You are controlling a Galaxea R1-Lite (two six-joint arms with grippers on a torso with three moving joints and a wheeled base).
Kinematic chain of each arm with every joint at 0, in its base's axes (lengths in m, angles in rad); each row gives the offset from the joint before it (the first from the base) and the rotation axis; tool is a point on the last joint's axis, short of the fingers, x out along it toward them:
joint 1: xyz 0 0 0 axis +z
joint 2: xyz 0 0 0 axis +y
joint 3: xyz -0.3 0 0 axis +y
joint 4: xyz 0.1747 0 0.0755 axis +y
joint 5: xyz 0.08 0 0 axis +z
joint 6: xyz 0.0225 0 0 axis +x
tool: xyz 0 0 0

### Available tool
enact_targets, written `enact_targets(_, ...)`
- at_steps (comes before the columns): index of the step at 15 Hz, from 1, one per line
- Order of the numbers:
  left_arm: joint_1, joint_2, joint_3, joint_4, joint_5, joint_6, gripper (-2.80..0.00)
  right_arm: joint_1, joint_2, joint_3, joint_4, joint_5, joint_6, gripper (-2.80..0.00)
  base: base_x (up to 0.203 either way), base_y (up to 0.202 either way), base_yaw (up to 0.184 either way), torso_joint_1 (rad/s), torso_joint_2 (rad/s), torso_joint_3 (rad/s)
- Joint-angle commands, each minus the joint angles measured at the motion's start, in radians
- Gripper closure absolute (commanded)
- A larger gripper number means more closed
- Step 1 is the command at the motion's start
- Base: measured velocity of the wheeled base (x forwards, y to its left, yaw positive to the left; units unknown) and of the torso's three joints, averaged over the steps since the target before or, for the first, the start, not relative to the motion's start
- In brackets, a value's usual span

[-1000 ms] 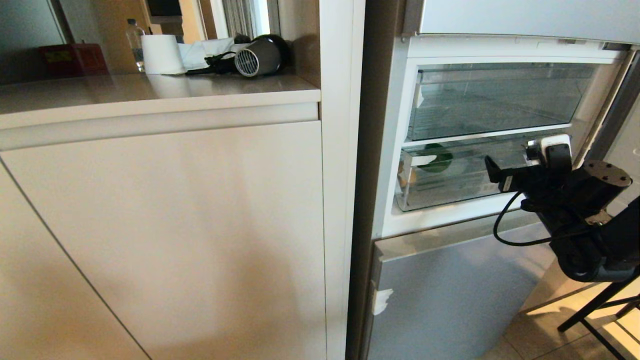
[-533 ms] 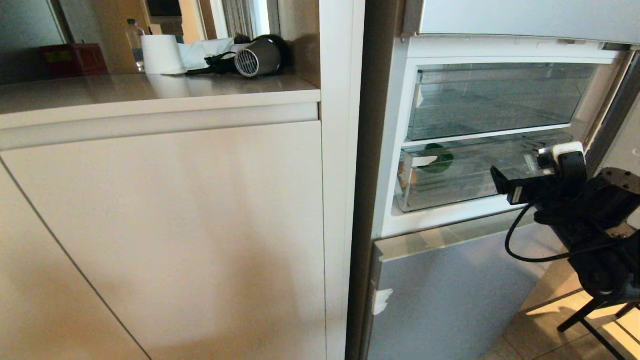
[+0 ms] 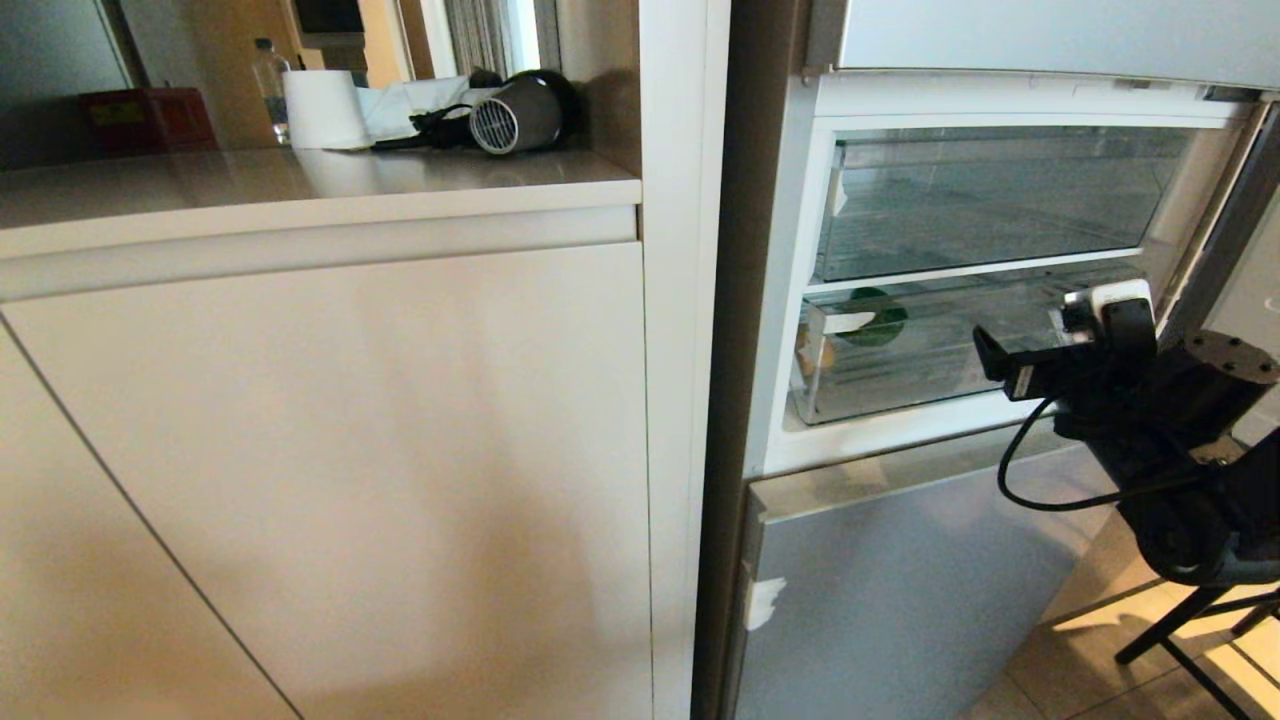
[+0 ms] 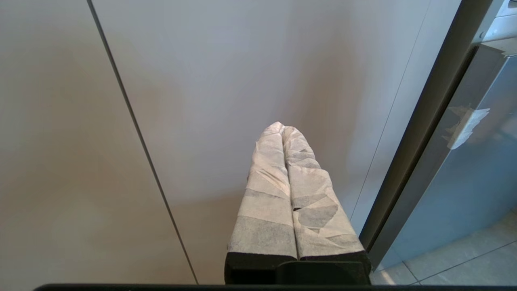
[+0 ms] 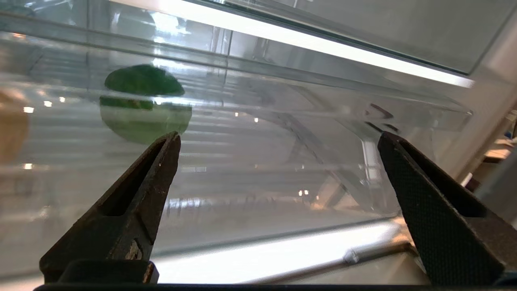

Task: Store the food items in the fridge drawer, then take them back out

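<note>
Beige cabinets flank the open fridge. Your right hand (image 5: 278, 141) hangs released just before the clear fridge drawer (image 3: 900, 390); beyond its fingers, inside, sit the bell pepper (image 5: 143, 103) and potato (image 5: 12, 125). Your left hand (image 4: 282, 127) is clenched, facing a cabinet door (image 4: 226, 72).

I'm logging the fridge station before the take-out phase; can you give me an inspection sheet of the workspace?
Surface: beige counter, left of the fridge.
Job's things: green bell pepper and tan potato inside the closed clear fridge drawer.
Clutter: hair dryer, white roll, water bottle, red box at the counter's back.
Grippers: right hand open, facing the drawer front; left hand shut, empty, by the cabinet doors.
Cables: black cable looping off the right arm.
Surroundings: tiled floor.
</note>
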Motion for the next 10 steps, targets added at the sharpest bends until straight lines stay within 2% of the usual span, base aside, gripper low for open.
enact_targets(1,0.0,-0.002,0.011,-0.001,0.0,0.0,0.0,-0.003,0.049,-0.035,-0.009,0.0,-0.002,-2.8,0.0,0.0,0.0,0.0,0.0,0.0)
enact_targets(10,0.0,-0.002,0.011,-0.001,0.0,0.0,0.0,-0.019,0.083,-0.117,-0.009,0.0,-0.004,-2.8,0.0,0.0,0.0,0.0,0.0,0.0)
